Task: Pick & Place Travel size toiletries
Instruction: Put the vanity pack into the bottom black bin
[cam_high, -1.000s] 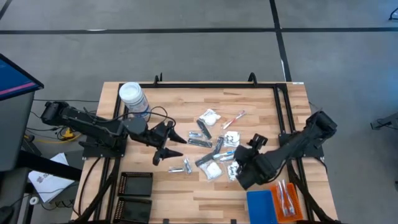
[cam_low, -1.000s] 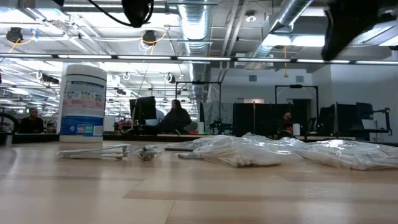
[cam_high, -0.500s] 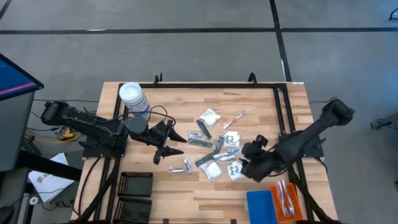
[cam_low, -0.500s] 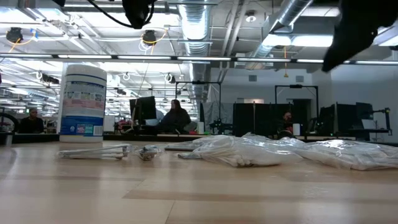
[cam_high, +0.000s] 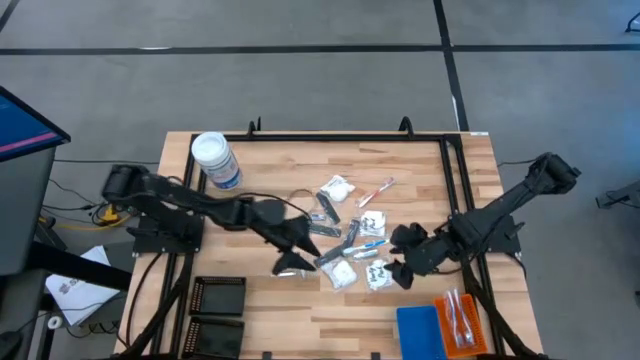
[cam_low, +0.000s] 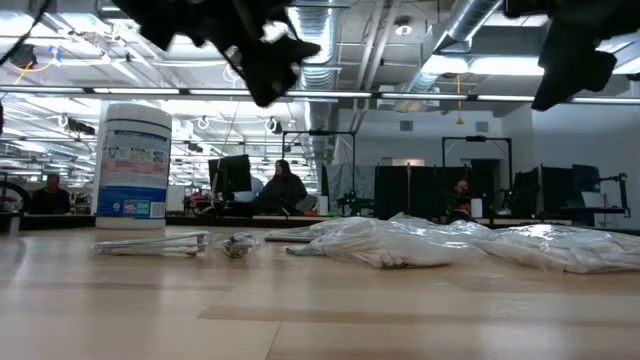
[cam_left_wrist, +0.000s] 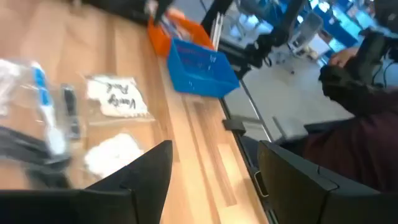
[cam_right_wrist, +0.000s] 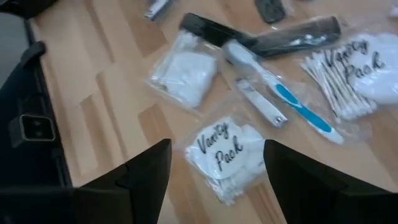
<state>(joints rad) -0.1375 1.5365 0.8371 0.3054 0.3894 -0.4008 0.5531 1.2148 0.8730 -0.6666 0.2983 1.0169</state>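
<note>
Both spread, empty hands, left hand (cam_high: 296, 250) and right hand (cam_high: 400, 255), flank the toiletries (cam_high: 345, 235) on the counter (cam_high: 300, 150), seemingly choosing one.

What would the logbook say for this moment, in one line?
left gripper: open, over pile's left edge | right gripper: open, empty, over Vanity Pack sachet | orange tray: holds items | blue tray

You're in a big open lab: exposed ducts (cam_low: 318, 40), strip lights, monitors (cam_low: 232, 172), seated people (cam_low: 283, 187).
</note>
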